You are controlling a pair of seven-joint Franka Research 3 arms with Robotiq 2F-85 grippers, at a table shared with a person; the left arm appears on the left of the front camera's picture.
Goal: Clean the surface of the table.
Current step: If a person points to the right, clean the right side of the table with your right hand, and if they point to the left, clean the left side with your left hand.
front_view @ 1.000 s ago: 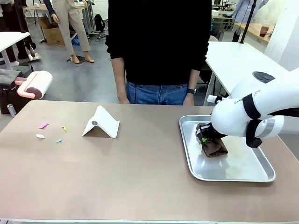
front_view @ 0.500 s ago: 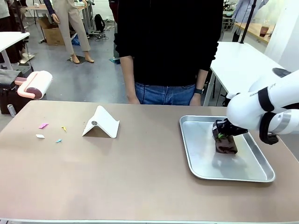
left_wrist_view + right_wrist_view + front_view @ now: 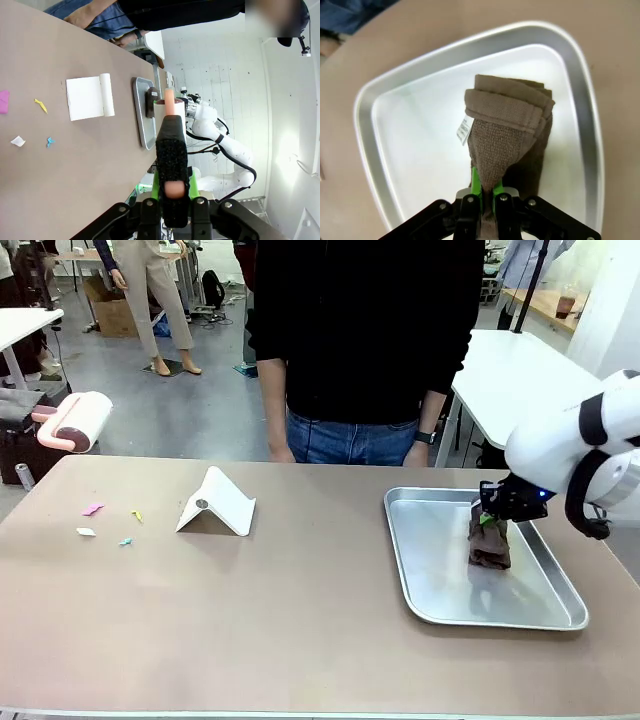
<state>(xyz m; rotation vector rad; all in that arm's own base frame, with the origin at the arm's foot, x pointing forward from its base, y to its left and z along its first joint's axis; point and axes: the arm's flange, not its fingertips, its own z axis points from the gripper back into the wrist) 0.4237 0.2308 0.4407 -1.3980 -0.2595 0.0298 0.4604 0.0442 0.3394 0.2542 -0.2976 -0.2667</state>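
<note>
The beige-brown table (image 3: 300, 630) carries small coloured paper scraps (image 3: 110, 524) near its left end. These scraps (image 3: 30, 122) lie on the table (image 3: 75, 175) in the left wrist view too. A pink-handled white lint roller (image 3: 75, 422) hovers over the far left corner. My left gripper (image 3: 171, 150) is shut on the lint roller (image 3: 162, 111) by its handle. My right gripper (image 3: 498, 510) is shut on the top of a brown cloth (image 3: 490, 546), which hangs down onto the silver tray (image 3: 402, 565). In the right wrist view the cloth (image 3: 510, 115) rises from the right gripper (image 3: 485, 189).
A white folded card stand (image 3: 216, 504) sits left of centre, seen from the left wrist as a stand (image 3: 90, 97) beside the tray (image 3: 139, 115). A person (image 3: 350, 350) in a black top stands at the far edge, with a hand (image 3: 280, 453) by the table. White tables stand behind.
My right gripper has risen and moved right and farther back over the tray, pulling the brown cloth along with its folded end still on the tray. The person shifted slightly to the right.
</note>
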